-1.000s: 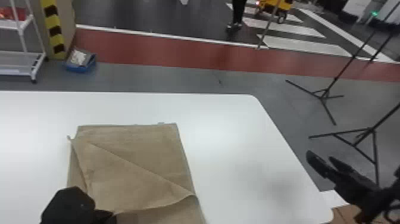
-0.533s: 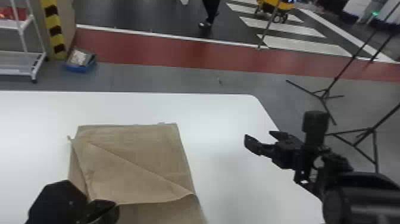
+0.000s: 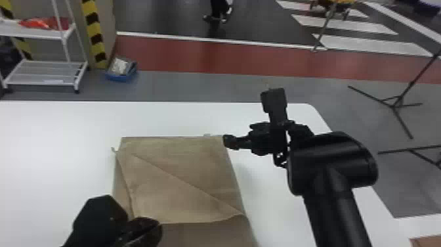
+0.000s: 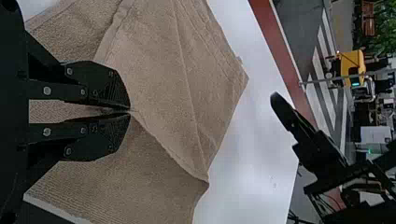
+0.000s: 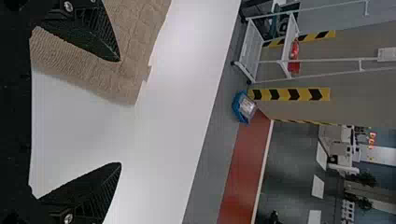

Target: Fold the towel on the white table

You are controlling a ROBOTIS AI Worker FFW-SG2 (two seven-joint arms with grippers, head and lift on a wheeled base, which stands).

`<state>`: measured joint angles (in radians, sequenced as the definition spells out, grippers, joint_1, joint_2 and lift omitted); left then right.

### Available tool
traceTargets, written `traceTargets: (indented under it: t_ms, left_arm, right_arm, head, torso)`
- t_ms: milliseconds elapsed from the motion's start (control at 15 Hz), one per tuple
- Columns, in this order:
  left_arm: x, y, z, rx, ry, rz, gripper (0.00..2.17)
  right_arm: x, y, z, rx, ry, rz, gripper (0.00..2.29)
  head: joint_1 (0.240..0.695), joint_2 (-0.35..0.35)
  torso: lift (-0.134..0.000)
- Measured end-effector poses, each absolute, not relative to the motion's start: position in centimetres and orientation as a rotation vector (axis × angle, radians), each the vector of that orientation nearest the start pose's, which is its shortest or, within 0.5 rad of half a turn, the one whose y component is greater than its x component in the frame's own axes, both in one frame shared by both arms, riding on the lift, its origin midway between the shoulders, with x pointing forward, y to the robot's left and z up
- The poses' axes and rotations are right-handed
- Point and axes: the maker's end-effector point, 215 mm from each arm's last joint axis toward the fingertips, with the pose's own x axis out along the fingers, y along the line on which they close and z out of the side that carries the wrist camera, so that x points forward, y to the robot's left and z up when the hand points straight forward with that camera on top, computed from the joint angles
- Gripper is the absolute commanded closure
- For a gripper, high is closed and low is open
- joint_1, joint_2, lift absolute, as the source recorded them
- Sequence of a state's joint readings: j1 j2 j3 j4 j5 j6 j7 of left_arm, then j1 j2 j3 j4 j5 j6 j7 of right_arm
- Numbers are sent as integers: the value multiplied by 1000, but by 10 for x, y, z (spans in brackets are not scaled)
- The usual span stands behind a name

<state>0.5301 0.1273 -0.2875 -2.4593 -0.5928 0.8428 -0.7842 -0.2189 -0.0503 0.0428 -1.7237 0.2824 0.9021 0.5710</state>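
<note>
The brown towel [image 3: 183,170] lies partly folded on the white table [image 3: 59,131], a diagonal flap edge crossing its top. At its near left, my left gripper [image 3: 144,226] is over the cloth; in the left wrist view the left gripper [image 4: 130,111] has its fingertips together on the flap's edge, pinching it. By the towel's far right corner is my right gripper [image 3: 238,139]. In the right wrist view the right gripper [image 5: 120,113] stands open, one finger above the towel [image 5: 133,56] and the other over bare table.
Beyond the table's far edge stand a white rack [image 3: 46,74] and a blue bin [image 3: 121,70] on the floor. Black tripod legs [image 3: 393,103] stand off to the right. Something brown [image 3: 426,241] lies at the lower right.
My right arm has come in from the right edge, over the table, to the towel's far right corner. The left gripper has moved slightly; the towel looks the same.
</note>
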Motion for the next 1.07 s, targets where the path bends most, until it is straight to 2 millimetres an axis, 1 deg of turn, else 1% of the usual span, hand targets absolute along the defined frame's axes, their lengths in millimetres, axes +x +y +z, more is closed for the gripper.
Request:
traceTargets:
  t_ms: [67, 133, 200, 533, 667, 733, 867, 1000, 1067]
  left_arm:
    - [333, 76, -396, 338, 591, -737, 998]
    - [334, 75, -397, 339, 590, -745, 998]
    - [335, 74, -398, 341, 589, -755, 998]
    - [340, 64, -406, 351, 591, -804, 998]
    - [342, 59, -409, 355, 591, -823, 998]
    - [343, 57, -410, 355, 591, -831, 998]
    - [344, 54, -412, 358, 592, -843, 998]
    - [345, 53, -413, 360, 592, -847, 998]
    - [346, 54, -413, 361, 592, -846, 998]
  right_arm:
    - [599, -161, -403, -118, 603, 428, 83]
    - [603, -151, -411, -110, 612, 445, 83]
    - [608, -146, -420, -108, 623, 456, 87]
    - [621, -141, -459, -134, 694, 477, 157]
    - [625, -142, -465, -150, 706, 479, 252]
    - [627, -144, -467, -163, 710, 478, 390]
    - [628, -144, -470, -182, 719, 484, 775]
    - [627, -143, -471, -182, 721, 490, 1433]
    - [628, -143, -469, -183, 717, 490, 1652]
  head:
    - [695, -101]
    - [695, -101]
    - [695, -86]
    - [695, -89]
    - [695, -93]
    - [695, -96]
    - [695, -103]
    - [695, -103]
    - [695, -102]
  torso:
    - [-126]
    - [-126]
    - [-126]
    - [-126]
    - [-126]
    - [-126]
    - [-126]
    - [-126]
    - [-126]
